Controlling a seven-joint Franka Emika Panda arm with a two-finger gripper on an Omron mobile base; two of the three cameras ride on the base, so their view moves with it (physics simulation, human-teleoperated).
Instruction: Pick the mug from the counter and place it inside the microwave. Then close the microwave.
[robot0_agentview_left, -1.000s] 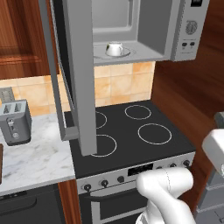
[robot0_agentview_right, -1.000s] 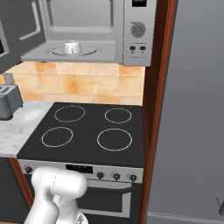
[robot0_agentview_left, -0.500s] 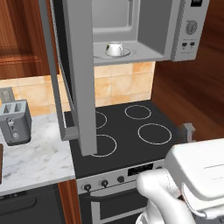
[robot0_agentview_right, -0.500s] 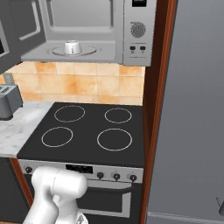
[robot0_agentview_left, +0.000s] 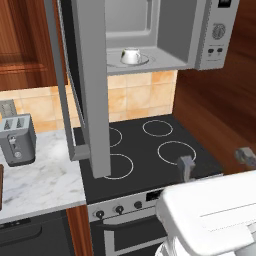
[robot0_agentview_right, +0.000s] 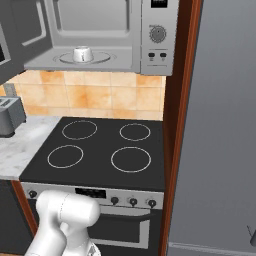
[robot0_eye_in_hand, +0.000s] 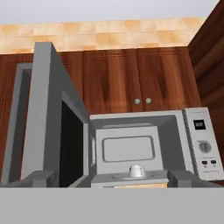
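The small white mug (robot0_agentview_left: 131, 56) stands upside down on the turntable inside the microwave (robot0_agentview_left: 212, 35), also seen as the mug (robot0_agentview_right: 82, 53) and the mug (robot0_eye_in_hand: 136, 171). The microwave door (robot0_agentview_left: 92, 85) hangs wide open to the left, its bar handle toward me. My gripper (robot0_agentview_left: 216, 161) is open and empty, low in front of the stovetop, well below and right of the cavity. In the hand view its fingertips (robot0_eye_in_hand: 41, 178) stand far apart, looking up at the microwave (robot0_eye_in_hand: 199, 144) and the open door (robot0_eye_in_hand: 48, 118). The marbled counter (robot0_agentview_left: 40, 180) lies left of the stove.
A black stovetop (robot0_agentview_left: 145, 150) with ring burners sits under the microwave, oven knobs (robot0_agentview_right: 132, 201) below it. A grey toaster (robot0_agentview_left: 17, 140) stands on the counter at left. A dark wood panel (robot0_agentview_right: 180, 100) and a grey wall close the right side. Wood cabinets (robot0_eye_in_hand: 140, 78) hang above.
My white hand has swung up into the lower right of the left base view and grown larger, fingers now showing. The mug and the open door have not moved.
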